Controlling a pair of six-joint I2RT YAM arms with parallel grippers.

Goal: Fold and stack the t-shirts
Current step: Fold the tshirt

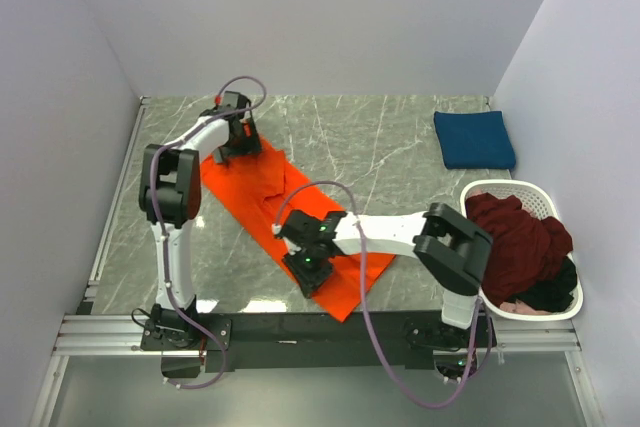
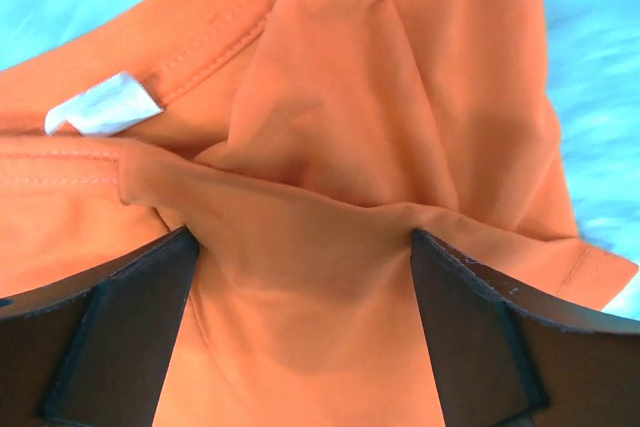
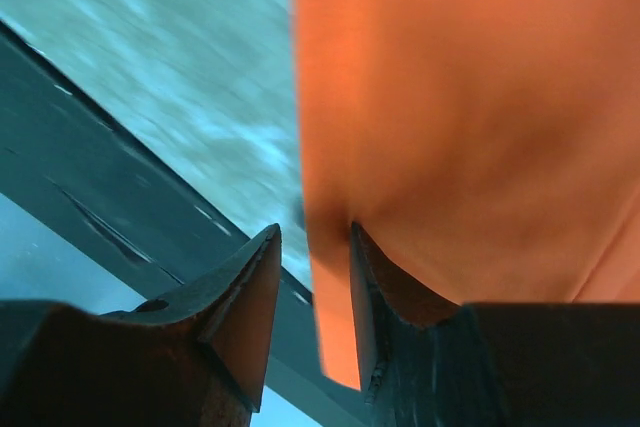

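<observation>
The bright orange t-shirt (image 1: 265, 197) lies spread diagonally on the marble table. My left gripper (image 1: 236, 139) is at its far collar end. In the left wrist view its fingers (image 2: 130, 327) stand wide apart, open, with bunched orange cloth (image 2: 310, 277) and the white neck label (image 2: 100, 107) between and beyond them. My right gripper (image 1: 305, 269) is at the shirt's near-left edge. Its fingers (image 3: 245, 297) are a narrow gap apart with the orange hem (image 3: 335, 327) hanging between them, not pinched. A folded navy blue t-shirt (image 1: 473, 139) lies at the far right.
A white oval basket (image 1: 540, 197) at the right edge holds dark maroon (image 1: 515, 237) and black (image 1: 550, 292) t-shirts. The black rail (image 1: 300, 327) with the arm bases runs along the near edge. Grey walls enclose the table.
</observation>
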